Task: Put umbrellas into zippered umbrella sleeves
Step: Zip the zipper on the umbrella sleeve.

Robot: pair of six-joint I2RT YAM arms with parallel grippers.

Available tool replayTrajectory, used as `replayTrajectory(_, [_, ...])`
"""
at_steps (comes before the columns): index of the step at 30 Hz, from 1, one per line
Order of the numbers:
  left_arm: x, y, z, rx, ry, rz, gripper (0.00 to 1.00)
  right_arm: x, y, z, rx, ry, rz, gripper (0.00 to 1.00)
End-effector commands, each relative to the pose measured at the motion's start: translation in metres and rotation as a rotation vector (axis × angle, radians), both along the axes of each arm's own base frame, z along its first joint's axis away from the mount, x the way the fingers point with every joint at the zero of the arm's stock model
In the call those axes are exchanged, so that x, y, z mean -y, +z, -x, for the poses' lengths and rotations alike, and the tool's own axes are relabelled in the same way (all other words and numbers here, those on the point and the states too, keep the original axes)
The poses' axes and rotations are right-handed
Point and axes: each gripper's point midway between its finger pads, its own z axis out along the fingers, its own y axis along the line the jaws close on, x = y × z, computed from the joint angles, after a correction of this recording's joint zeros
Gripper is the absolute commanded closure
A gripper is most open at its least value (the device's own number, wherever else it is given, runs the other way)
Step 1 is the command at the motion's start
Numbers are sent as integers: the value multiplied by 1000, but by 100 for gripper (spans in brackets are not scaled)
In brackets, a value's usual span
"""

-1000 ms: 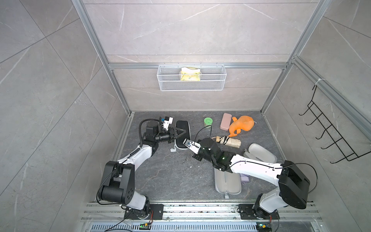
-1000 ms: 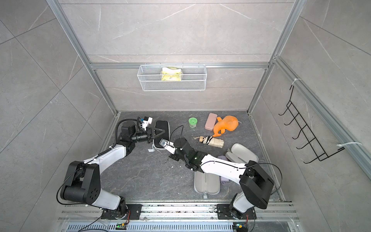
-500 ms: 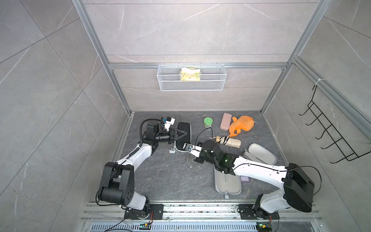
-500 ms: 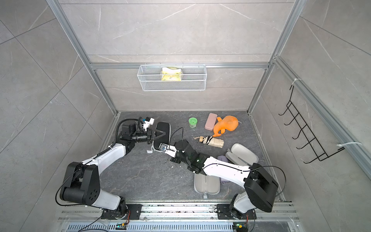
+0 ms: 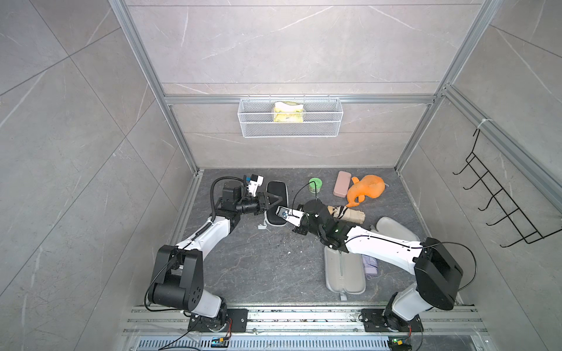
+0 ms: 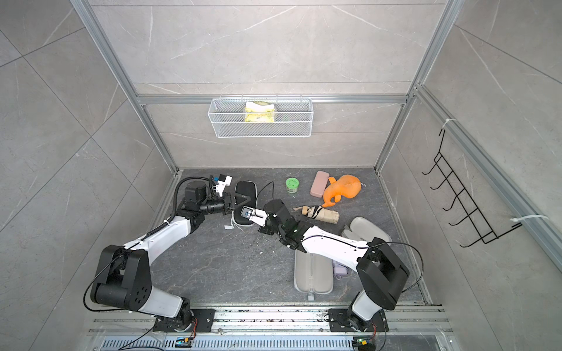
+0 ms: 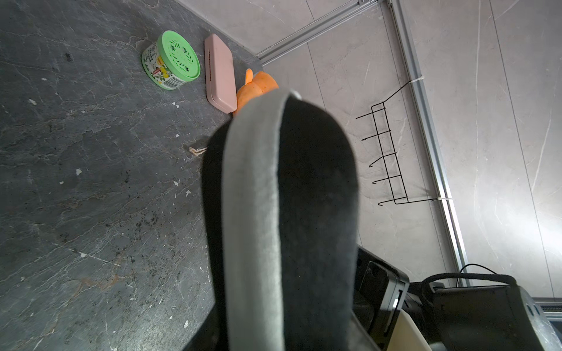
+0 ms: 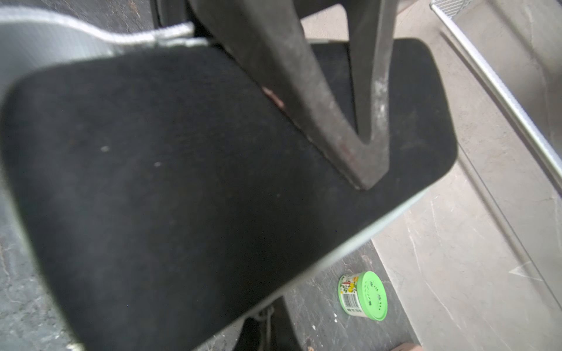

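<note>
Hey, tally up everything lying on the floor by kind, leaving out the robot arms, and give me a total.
Zip sleeves: 2 (open grey-lined sleeve, pale sleeve)
Umbrellas in view: 2 (beige umbrella, lilac umbrella)
Green-lidded tin: 1
Pink case: 1
Orange plush toy: 1
Total: 7

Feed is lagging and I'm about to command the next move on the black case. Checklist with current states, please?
1. Left gripper clamped on black case: ok.
2. Right gripper shut by the case's near end: ok.
3. Zip pull in right gripper: cannot tell.
4. Black umbrella inside the case: cannot tell, hidden.
5. Beige umbrella sleeved: not ok, lies on the floor.
6. Lilac umbrella sleeved: not ok, lies beside an open case.
</note>
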Motion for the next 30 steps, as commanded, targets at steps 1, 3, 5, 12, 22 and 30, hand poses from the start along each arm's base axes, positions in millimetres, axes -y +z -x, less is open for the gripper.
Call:
replayTrajectory(1, [15, 0, 10, 45, -69, -5, 100, -19, 52, -15, 131, 24, -105, 100])
replayTrajectory(3, [13, 1, 9, 46, -64, -7, 100, -19, 50, -17, 131, 28, -86, 100])
replayTrajectory(5, [3, 3, 2, 54, -19, -26, 100, -16, 43, -12, 123, 41, -61, 100])
replayTrajectory(12, [-40, 38, -28, 154, 138, -29, 100, 4, -14, 38, 23, 136, 93, 100])
replayTrajectory(22, [-56, 52, -60, 279, 336, -34, 100, -70, -18, 174, -324, 468, -55, 100])
replayTrajectory(30, [-68, 37, -69, 274, 544, 11, 100, -113, 34, 158, -506, 318, -395, 100])
